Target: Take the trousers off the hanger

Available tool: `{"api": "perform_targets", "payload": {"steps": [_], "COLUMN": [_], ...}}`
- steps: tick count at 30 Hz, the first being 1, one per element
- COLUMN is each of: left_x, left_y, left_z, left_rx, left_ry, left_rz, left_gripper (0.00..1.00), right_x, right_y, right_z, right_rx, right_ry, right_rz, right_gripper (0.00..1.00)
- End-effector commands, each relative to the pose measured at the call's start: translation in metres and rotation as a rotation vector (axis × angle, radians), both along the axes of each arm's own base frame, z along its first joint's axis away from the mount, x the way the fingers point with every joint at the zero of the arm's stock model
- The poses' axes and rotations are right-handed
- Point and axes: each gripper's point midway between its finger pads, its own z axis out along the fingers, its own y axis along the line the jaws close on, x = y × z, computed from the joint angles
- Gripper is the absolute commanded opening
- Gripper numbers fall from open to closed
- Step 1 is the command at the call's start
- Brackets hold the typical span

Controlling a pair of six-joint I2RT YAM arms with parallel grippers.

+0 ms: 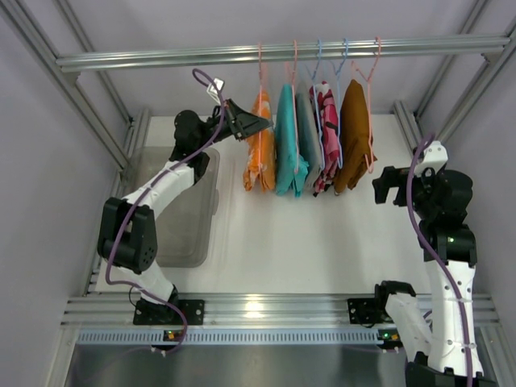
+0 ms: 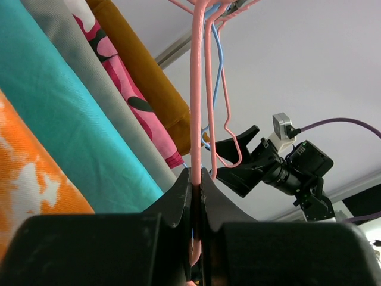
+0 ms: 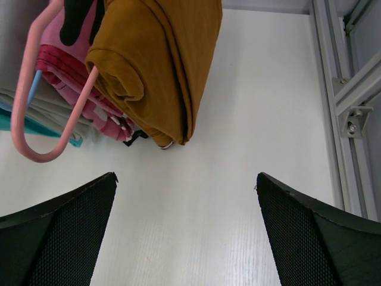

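one pair of trousers (image 1: pixel 260 153), hung on the hanger (image 2: pixel 196 89) at the left end of the rail (image 1: pixel 161 58), not yet removed. the hanger is pinched by the left gripper (image 2: pixel 197 182); the right gripper (image 3: pixel 185 176) is spread, empty.

Counted on one rail (image 1: pixel 242 55): five garments (image 1: pixel 286 149), three pink hangers (image 1: pixel 260 68), two light blue hangers (image 1: pixel 342 58). On tabletop (image 1: pixel 322 242), left: one clear bin (image 1: pixel 173 214). Two arms (image 1: pixel 157 192).
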Motion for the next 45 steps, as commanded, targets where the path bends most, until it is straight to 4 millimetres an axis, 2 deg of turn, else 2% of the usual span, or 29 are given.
{"api": "perform_targets", "payload": {"steps": [1, 5, 9, 18, 21, 23, 25, 28, 30, 32, 35, 36, 38, 39, 41, 44, 45], "left_x": [-0.026, -0.035, -0.050, -0.081, -0.089, -0.093, -0.104, -0.115, -0.125, -0.135, -0.147, -0.152, -0.156, -0.159, -0.163, -0.161, -0.161], "left_y": [0.010, 0.012, 0.016, 0.027, 0.029, 0.027, 0.028, 0.026, 0.024, 0.021, 0.021, 0.022, 0.019, 0.019, 0.018, 0.019, 0.019], "left_z": [0.081, 0.106, 0.131, 0.160, 0.157, 0.142, 0.135, 0.108, 0.090, 0.082, 0.074, 0.074, 0.069, 0.070, 0.069, 0.069, 0.070], "left_rx": [-0.071, -0.089, -0.118, -0.159, -0.156, -0.128, -0.099, -0.019, 0.023, 0.047, 0.085, 0.091, 0.090, 0.086, 0.088, 0.084, 0.081], "left_ry": [-0.216, -0.246, -0.263, -0.286, -0.280, -0.242, -0.260, -0.244, -0.223, -0.237, -0.256, -0.253, -0.226, -0.226, -0.204, -0.179, -0.178], "left_rz": [0.016, 0.005, -0.006, -0.011, -0.010, -0.016, -0.010, 0.008, 0.012, 0.010, 0.032, 0.038, 0.040, 0.040, 0.048, 0.061, 0.064], "left_gripper": [0.00, 0.00, 0.00, 0.00, 0.00, 0.00, 0.00, 0.00, 0.00, 0.00, 0.00, 0.00, 0.00, 0.00, 0.00, 0.00, 0.00], "right_x": [0.001, -0.002, -0.004, -0.006, -0.007, -0.008, -0.009, -0.006, -0.003, 0.001, 0.002, -0.007, -0.005, -0.011, -0.003, 0.009, 0.007], "right_y": [0.009, 0.019, 0.024, 0.033, 0.040, 0.045, 0.055, 0.070, 0.082, 0.092, 0.128, 0.155, 0.175, 0.190, 0.206, 0.225, 0.235], "right_z": [0.041, 0.057, 0.064, 0.072, 0.076, 0.083, 0.090, 0.108, 0.127, 0.145, 0.161, 0.167, 0.180, 0.189, 0.199, 0.201, 0.203], "right_rx": [0.033, 0.051, 0.052, 0.093, 0.114, 0.143, 0.208, 0.331, 0.385, 0.478, 0.635, 0.656, 0.684, 0.724, 0.776, 0.814, 0.839], "right_ry": [-0.111, -0.156, -0.181, -0.192, -0.198, -0.216, -0.210, -0.199, -0.234, -0.257, -0.217, -0.200, -0.197, -0.194, -0.162, -0.130, -0.115], "right_rz": [0.047, 0.097, 0.122, 0.159, 0.194, 0.217, 0.254, 0.312, 0.365, 0.390, 0.479, 0.559, 0.599, 0.646, 0.665, 0.685, 0.709], "right_gripper": [0.99, 1.00, 1.00, 0.99, 1.00, 0.99, 0.99, 0.99, 0.98, 0.95, 0.87, 0.86, 0.84, 0.81, 0.78, 0.72, 0.70]}}
